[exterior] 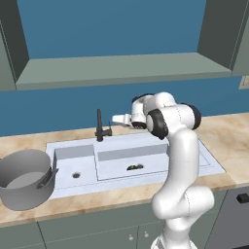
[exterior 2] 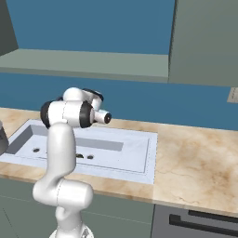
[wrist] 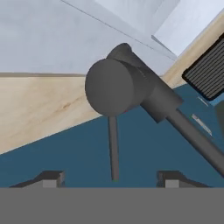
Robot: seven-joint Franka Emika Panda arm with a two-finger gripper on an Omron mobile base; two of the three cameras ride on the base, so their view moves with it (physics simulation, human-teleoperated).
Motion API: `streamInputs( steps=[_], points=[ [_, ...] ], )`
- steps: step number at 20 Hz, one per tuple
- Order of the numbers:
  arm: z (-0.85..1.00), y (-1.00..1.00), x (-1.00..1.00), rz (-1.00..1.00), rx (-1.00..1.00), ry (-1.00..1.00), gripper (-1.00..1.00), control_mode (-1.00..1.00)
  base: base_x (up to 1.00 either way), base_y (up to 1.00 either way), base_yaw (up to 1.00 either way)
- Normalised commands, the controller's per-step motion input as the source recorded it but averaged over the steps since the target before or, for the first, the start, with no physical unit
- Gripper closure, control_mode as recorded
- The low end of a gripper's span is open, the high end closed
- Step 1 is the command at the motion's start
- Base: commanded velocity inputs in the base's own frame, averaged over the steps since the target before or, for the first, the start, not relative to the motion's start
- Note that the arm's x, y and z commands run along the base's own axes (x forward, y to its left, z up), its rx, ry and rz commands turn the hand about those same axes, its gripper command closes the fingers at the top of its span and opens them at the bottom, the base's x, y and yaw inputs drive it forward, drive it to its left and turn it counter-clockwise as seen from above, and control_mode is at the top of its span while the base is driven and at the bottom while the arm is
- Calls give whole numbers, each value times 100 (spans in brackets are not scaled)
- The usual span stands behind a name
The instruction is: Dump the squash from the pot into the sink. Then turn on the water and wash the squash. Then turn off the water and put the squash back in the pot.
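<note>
The end effector stood open, its two fingertips apart and holding nothing, right in front of the dark faucet — the thin lever of the faucet was between them. The squash lay in the larger right basin of the sink. The pot stood on the desk, left of the sink — upright, just beside its left edge.

Pot grey matt metal; counter veined marble; faucet matt dark.
</note>
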Motion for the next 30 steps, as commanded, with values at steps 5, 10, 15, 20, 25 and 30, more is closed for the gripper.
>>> streamInputs(
  steps=[5, 10, 15, 20, 25, 30],
  points=[
    [19, -65, -56, 0, -1, -2, -100, -100, 0, 0, 0],
    [63, -40, -77, 0, -4, 0, -100, -100, 0, 0, 0],
    [100, -7, -72, 0, -7, 3, -100, -100, 0, 0, 0],
    [96, -2, -60, -1, -16, 21, -100, -100, 0, 0, 0],
    [64, -1, -48, -7, -22, 34, -100, -100, 0, 0, 0],
    [19, 0, -22, -11, -29, 46, -100, -100, 0, 0, 0]
  ],
)
